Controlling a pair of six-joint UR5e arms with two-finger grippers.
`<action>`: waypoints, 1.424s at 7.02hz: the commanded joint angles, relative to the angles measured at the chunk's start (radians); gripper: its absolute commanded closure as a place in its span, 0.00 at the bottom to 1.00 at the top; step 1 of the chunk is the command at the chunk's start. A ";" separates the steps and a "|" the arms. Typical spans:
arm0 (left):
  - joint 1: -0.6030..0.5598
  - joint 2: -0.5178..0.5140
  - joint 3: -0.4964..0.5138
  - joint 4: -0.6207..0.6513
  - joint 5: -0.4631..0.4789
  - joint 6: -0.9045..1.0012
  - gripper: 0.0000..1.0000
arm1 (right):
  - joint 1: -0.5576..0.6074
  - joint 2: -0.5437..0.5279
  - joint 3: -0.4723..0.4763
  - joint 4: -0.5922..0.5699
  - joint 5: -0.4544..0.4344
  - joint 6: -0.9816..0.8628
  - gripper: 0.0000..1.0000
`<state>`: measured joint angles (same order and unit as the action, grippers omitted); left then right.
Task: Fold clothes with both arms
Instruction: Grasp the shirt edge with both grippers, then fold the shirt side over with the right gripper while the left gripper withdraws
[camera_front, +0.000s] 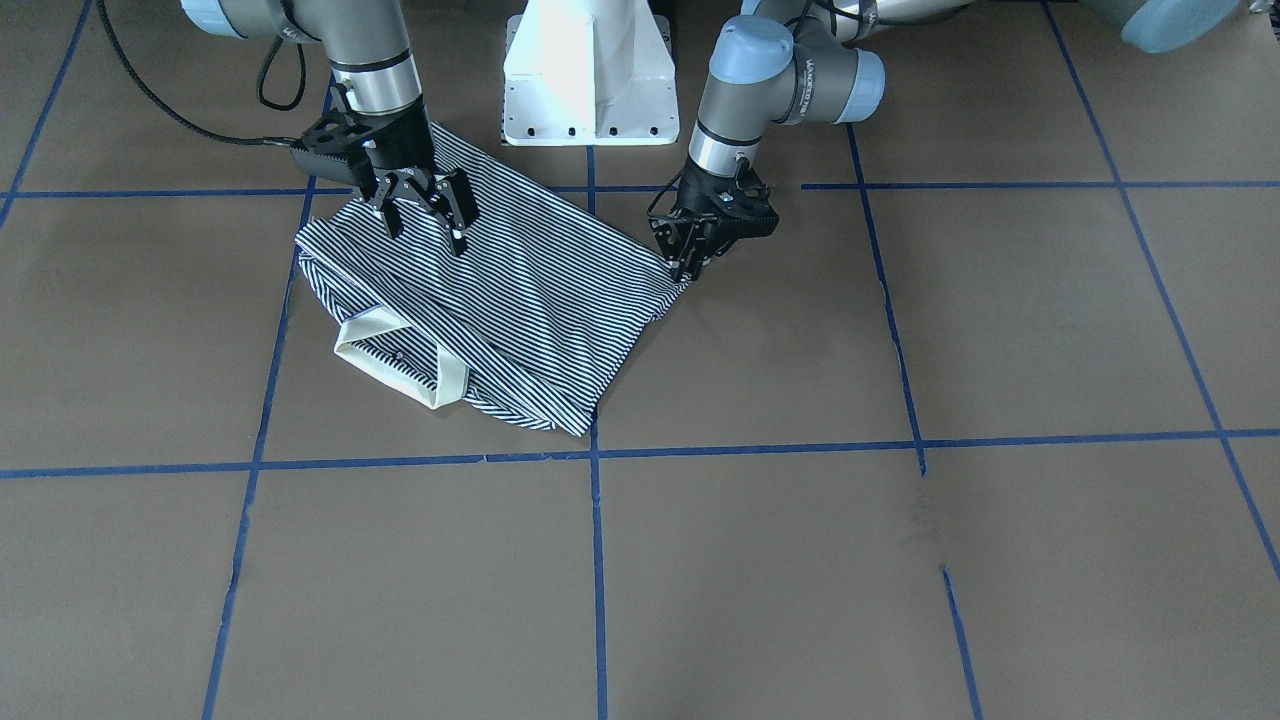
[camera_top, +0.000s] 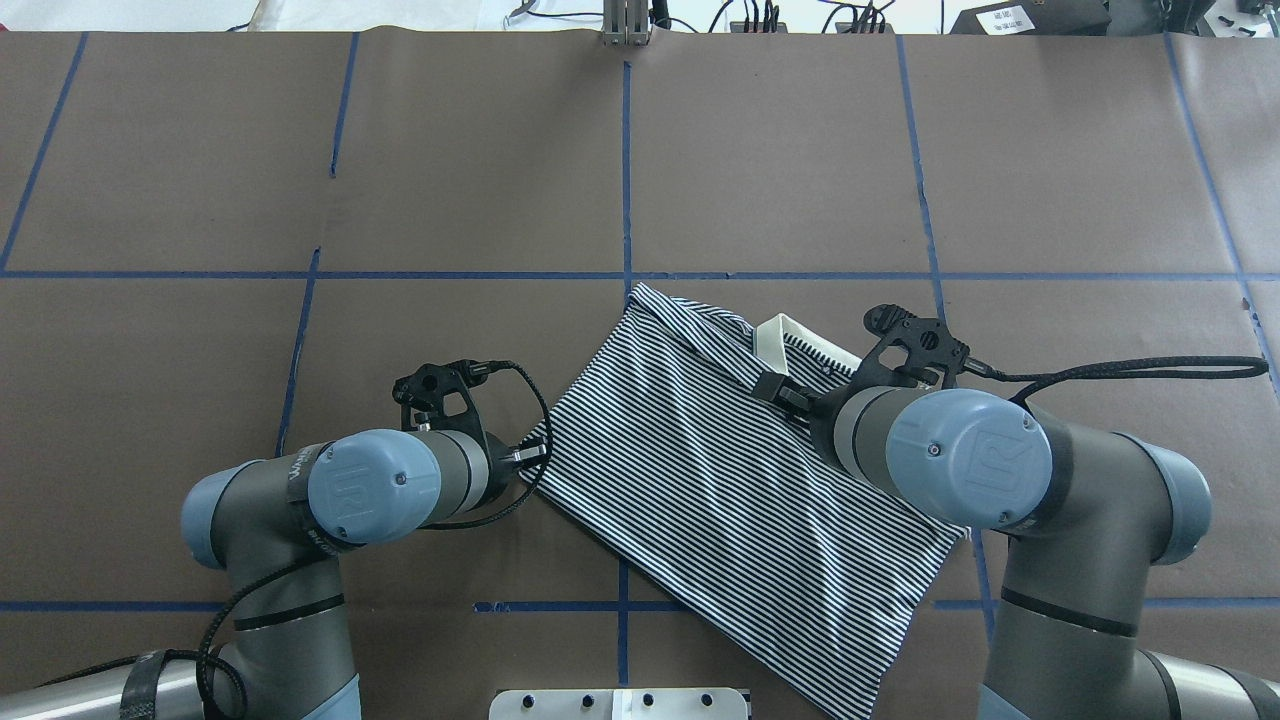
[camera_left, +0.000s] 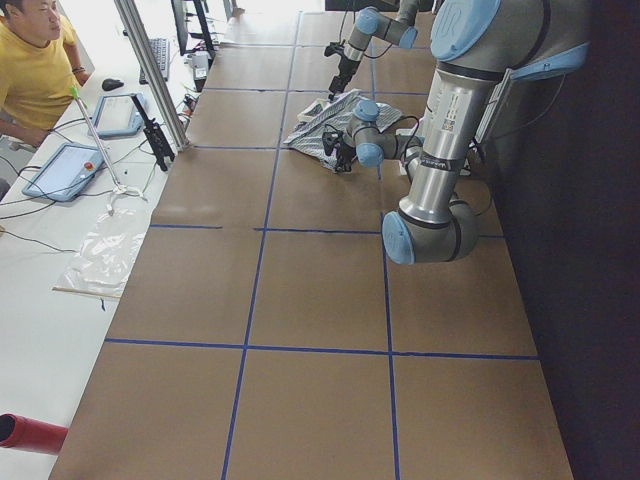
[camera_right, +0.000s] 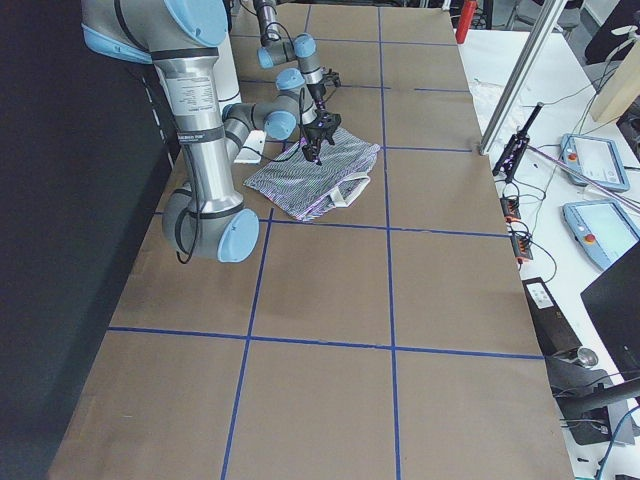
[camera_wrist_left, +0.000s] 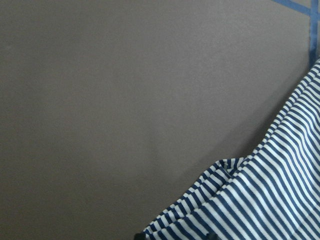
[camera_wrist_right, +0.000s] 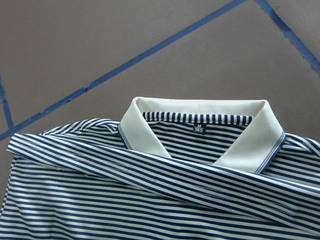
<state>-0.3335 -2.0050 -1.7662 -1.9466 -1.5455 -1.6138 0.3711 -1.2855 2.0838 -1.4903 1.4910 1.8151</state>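
Two arms: the silver-grey left arm (camera_front: 745, 95) and right arm (camera_front: 365, 50) both reach down to the brown paper table (camera_front: 900, 560).
Navy-and-white striped polo shirt (camera_front: 530, 300): lies folded flat under the right gripper (camera_front: 428, 238); its cream collar (camera_wrist_right: 150, 130) is just ahead of that gripper.
Right gripper: fingers wide apart, holding nothing.
Left gripper (camera_front: 686, 270): fingers pinched on the shirt's corner.

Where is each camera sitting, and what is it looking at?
Front: across the table, facing the white base; left arm, right arm.
Overhead: behind the base, looking down; both arms.
Left side: table's end; left arm nearest.
Right side: opposite end; right arm nearest.
Left wrist: down onto the polo shirt's edge; no arm.
Right wrist: down onto its cream collar; no arm.
Both share the shirt.
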 joint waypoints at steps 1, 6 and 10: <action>-0.106 -0.003 -0.013 -0.002 -0.005 0.143 1.00 | 0.000 0.000 -0.001 0.001 0.000 0.001 0.00; -0.439 -0.340 0.632 -0.284 -0.015 0.285 0.94 | -0.004 0.008 -0.027 0.007 -0.009 0.003 0.00; -0.453 -0.235 0.469 -0.319 -0.137 0.284 0.67 | -0.067 0.159 -0.170 0.007 -0.015 0.099 0.00</action>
<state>-0.7856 -2.2988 -1.2073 -2.2659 -1.6403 -1.3298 0.3286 -1.1724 1.9650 -1.4833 1.4774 1.8557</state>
